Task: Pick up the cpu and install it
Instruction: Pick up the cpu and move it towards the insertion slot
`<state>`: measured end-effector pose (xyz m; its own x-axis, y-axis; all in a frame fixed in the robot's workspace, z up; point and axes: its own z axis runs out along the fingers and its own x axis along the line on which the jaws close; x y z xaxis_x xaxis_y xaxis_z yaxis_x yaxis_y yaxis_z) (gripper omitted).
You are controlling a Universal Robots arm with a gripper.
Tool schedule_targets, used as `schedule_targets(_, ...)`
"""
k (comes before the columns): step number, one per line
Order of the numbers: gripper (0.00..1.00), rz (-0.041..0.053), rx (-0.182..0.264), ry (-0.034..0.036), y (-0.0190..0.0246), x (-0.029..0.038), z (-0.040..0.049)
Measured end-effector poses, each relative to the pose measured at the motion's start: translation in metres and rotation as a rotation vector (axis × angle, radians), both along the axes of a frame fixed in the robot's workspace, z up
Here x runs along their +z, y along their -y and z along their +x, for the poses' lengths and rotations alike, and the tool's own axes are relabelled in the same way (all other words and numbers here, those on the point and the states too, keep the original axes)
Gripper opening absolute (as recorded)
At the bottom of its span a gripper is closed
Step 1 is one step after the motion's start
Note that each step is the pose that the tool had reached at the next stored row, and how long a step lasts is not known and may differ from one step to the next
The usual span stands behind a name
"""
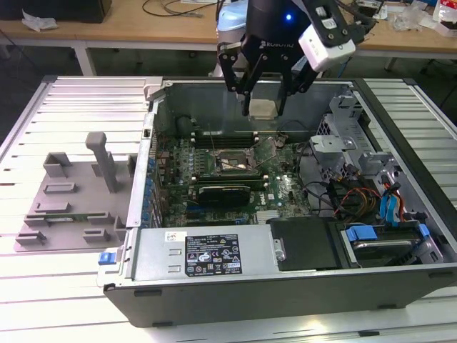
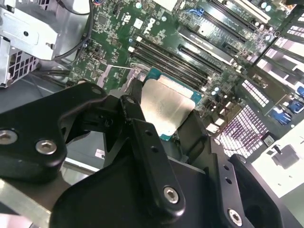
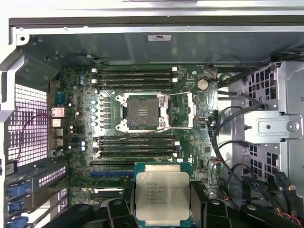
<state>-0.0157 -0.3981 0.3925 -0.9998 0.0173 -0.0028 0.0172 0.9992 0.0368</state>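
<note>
1. Cpu [image 3: 163, 195] hung above the open computer case [image 1: 193, 96], well apart from the empty socket [image 3: 142, 111].
2. My gripper [image 1: 263, 106] pinched it by opposite edges.
3. I judged it light, stiff, fragile underneath: edges only.

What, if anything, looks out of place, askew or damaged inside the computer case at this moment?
Nothing stands out. The tool holds the cpu level by its edges above the open computer case. The socket lies open and empty, with no damage that I can see.
</note>
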Motion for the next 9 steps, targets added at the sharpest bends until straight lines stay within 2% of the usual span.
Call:
schedule_targets(3, 0.55, -0.0002, 0.0, 0.0, -0.0007, -0.0101, -0.0008)
schedule_targets(8, 0.55, 0.0001, 0.0, 0.0001, -0.0031, -0.0207, -0.004)
schedule_targets(9, 0.55, 0.0001, 0.0, 0.0001, -0.0039, -0.0256, -0.0048)
